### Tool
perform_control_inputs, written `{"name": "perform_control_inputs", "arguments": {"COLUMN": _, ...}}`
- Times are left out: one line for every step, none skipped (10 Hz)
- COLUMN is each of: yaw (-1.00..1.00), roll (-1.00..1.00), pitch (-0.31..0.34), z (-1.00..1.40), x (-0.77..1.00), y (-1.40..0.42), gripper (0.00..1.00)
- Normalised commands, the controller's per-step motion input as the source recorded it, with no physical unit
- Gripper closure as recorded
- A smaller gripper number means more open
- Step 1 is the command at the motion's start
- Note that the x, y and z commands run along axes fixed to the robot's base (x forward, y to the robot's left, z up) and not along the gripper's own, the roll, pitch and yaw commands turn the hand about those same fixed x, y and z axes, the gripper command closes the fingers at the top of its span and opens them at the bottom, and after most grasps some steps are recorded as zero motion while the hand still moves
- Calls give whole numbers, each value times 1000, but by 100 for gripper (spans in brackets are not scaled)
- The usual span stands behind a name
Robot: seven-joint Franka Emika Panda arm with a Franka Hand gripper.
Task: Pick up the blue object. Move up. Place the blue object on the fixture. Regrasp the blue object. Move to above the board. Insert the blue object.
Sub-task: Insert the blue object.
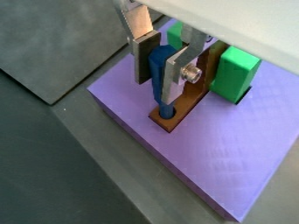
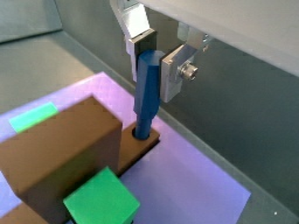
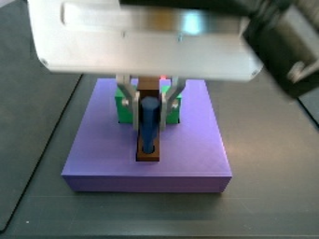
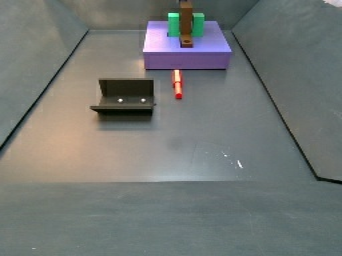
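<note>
Across the far end of the grey tabletop [image 4: 160, 140], top centre of a side view, the lavender board [image 4: 201, 58] with its green blocks [image 4: 175, 22] and brown bar [image 3: 148, 149]. Left of centre in that view, the dark fixture [image 4: 124, 97], empty, with the red peg [image 4: 178, 87] just beside it and close to the board's near edge. Above the board, the hand [image 1: 160, 68], its silver fingers [image 1: 179, 70] pinching the blue peg [image 2: 147, 92] near its top. Peg upright, lower tip at or just inside the hole at the bar's near end, so by the look of it the insertion step, nearly done. To do it well: keep the peg vertical, press straight down with little force, stop on any sideways bind and re-centre, let go only once seated. Hard to make out: the hole itself, covered by the peg tip in both wrist views; depth of entry; the hand's upper part, blurred and cut off across the top of a side view.
</note>
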Motion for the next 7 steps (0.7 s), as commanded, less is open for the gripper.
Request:
{"name": "perform_control_inputs", "arguments": {"yaw": 0, "roll": 4, "pitch": 127, "z": -526, "x": 0, "y": 97, "gripper": 100}}
{"name": "perform_control_inputs", "arguments": {"yaw": 0, "roll": 19, "pitch": 150, "z": -500, "x": 0, "y": 77, "gripper": 100}}
{"name": "perform_control_inputs", "arguments": {"yaw": 0, "roll": 0, "pitch": 146, "z": -469, "x": 0, "y": 0, "gripper": 100}}
{"name": "perform_control_inputs", "arguments": {"yaw": -26, "roll": -17, "pitch": 93, "z": -457, "x": 74, "y": -29, "gripper": 100}}
{"name": "perform_control_inputs", "arguments": {"yaw": -34, "roll": -19, "pitch": 87, "z": -383, "x": 26, "y": 0, "gripper": 100}}
{"name": "perform_control_inputs", "arguments": {"yaw": 0, "roll": 7, "pitch": 0, "z": 0, "x": 0, "y": 0, "gripper": 100}}
{"name": "perform_control_inputs", "arguments": {"yaw": 0, "roll": 0, "pitch": 0, "z": 0, "x": 0, "y": 0, "gripper": 100}}
